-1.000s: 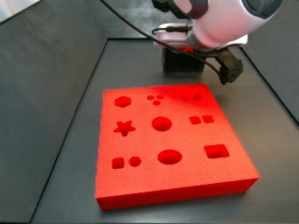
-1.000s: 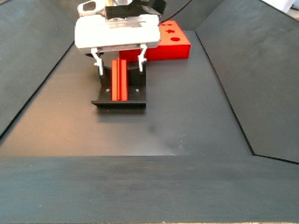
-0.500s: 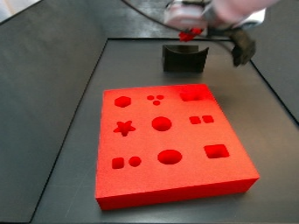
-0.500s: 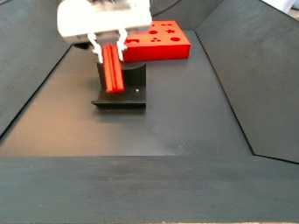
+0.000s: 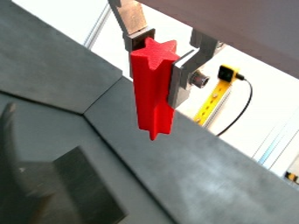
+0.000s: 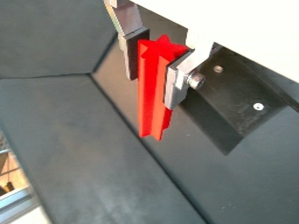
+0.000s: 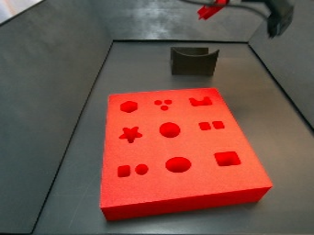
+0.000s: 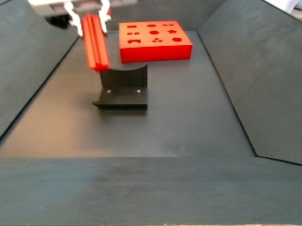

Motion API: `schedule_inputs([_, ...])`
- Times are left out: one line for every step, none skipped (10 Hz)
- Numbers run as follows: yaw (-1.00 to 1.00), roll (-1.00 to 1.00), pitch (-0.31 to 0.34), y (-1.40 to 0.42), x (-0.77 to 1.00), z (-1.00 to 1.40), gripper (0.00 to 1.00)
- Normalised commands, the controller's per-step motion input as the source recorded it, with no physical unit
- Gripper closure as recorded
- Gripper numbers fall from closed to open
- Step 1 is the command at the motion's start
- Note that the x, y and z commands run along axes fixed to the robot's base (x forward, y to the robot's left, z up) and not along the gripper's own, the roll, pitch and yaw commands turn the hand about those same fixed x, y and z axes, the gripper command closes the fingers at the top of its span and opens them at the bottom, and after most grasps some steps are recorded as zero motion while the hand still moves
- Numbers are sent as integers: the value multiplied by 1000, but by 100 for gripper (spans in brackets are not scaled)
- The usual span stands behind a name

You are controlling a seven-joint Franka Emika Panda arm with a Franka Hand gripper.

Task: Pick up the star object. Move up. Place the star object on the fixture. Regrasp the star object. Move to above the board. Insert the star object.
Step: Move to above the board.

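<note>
The star object (image 5: 153,87) is a long red bar with a star-shaped end. My gripper (image 5: 162,54) is shut on it near its top end, in both wrist views (image 6: 155,66). In a side view the gripper (image 8: 91,22) holds the bar (image 8: 94,46) high above the fixture (image 8: 122,90), clear of it. In a side view only the bar's red tip (image 7: 210,9) shows at the upper edge, above the fixture (image 7: 193,61). The red board (image 7: 179,147) with its shaped holes lies on the floor; its star hole (image 7: 130,135) is at its left side.
Sloping dark walls enclose the floor on both sides (image 8: 35,79). The fixture's dark wall shows close behind the bar in a wrist view (image 6: 239,96). A black cable hangs beyond the enclosure (image 5: 222,92).
My gripper has risen from the fixture with the star object in it, lifting the bar out and up and tilting it, until it is almost out of one side view.
</note>
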Motion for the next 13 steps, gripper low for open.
schedule_inputs([113, 3, -75, 98, 266, 1000, 100])
schedule_inputs([82, 6, -74, 89, 251, 1000, 100])
schedule_inputs([15, 18, -54, 66, 212, 1000, 100])
schedule_inputs([-4, 21, -45, 58, 200, 1000, 100])
schedule_inputs([-31, 27, -5, 33, 134, 773, 100])
schedule_inputs([-42, 29, 17, 23, 108, 653, 100])
schedule_inputs([-45, 29, 76, 7, 65, 353, 100])
schedule_inputs([-40, 28, 100, 2, 52, 233, 100])
schedule_inputs([-187, -1000, -131, -1000, -704, 258, 100])
schedule_inputs([-182, -1000, -131, -1000, -705, 257, 100])
schedule_inputs([-188, -1000, -161, -1000, -768, 278, 100])
schedule_inputs([-194, -1000, -176, -1000, -790, 270, 100])
schedule_inputs([-207, -1000, -185, -1000, -804, 274, 100])
